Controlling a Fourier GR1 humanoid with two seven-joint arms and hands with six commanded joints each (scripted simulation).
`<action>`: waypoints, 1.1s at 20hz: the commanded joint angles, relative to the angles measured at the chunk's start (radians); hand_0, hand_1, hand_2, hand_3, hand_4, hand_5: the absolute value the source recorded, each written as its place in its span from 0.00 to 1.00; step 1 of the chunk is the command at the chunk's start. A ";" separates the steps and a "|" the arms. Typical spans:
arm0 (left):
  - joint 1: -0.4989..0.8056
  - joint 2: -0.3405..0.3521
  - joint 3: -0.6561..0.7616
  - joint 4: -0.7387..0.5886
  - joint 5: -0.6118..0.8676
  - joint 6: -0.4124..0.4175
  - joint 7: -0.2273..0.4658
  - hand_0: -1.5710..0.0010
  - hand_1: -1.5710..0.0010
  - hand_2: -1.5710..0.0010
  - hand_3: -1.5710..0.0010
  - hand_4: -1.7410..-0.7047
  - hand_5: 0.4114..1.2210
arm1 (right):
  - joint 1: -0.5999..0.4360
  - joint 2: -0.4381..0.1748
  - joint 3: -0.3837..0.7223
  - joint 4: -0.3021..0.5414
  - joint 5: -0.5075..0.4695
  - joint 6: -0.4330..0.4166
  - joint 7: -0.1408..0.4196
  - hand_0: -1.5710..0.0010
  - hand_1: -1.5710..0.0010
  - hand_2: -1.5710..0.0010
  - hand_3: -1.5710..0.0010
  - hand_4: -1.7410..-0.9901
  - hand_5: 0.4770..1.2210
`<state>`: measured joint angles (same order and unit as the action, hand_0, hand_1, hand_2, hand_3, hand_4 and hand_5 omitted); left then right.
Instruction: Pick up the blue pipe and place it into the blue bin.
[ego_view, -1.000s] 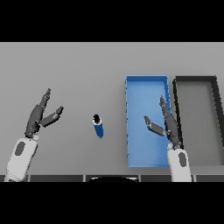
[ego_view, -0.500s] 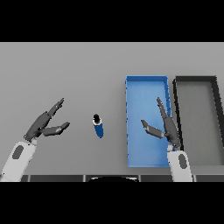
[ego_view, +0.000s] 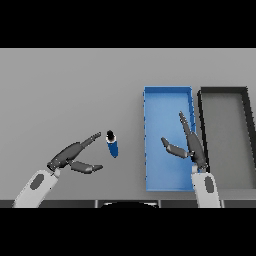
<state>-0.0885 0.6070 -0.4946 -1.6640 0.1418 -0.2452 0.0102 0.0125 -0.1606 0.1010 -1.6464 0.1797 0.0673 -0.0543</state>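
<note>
Two hands hover over a grey bench (ego_view: 75, 90), the blue pipe (ego_view: 113, 145) standing loose between them.
Head view: the pipe rests on the bench just left of the blue bin (ego_view: 168, 93), touching neither hand, its dark end pointing up. The left hand (ego_view: 70, 156) sits near-left of the pipe, fingers spread and reaching toward it, the thumb held apart below. The right hand (ego_view: 192, 146) hangs over the blue bin's right side, fingers straight, thumb out to the left, holding nothing. A black bin (ego_view: 223, 91) stands right of the blue one.
</note>
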 joint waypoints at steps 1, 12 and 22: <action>-0.011 -0.025 -0.015 0.013 -0.014 0.008 0.014 1.00 1.00 1.00 1.00 0.61 0.06 | -0.004 0.004 -0.001 0.013 0.001 -0.002 0.010 1.00 1.00 1.00 1.00 0.70 0.13; -0.106 -0.261 -0.053 0.220 -0.067 0.073 -0.036 1.00 1.00 1.00 1.00 0.58 0.10 | -0.005 0.005 -0.018 0.011 -0.027 0.007 0.008 1.00 1.00 1.00 1.00 0.72 0.10; -0.165 -0.400 -0.030 0.375 -0.017 0.055 -0.124 0.97 0.84 0.73 0.78 0.46 0.33 | 0.002 -0.006 -0.024 0.015 -0.023 0.007 0.001 1.00 1.00 1.00 1.00 0.73 0.11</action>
<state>-0.2534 0.2067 -0.5243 -1.2890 0.1244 -0.1899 -0.1130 0.0142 -0.1661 0.0775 -1.6316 0.1564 0.0743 -0.0519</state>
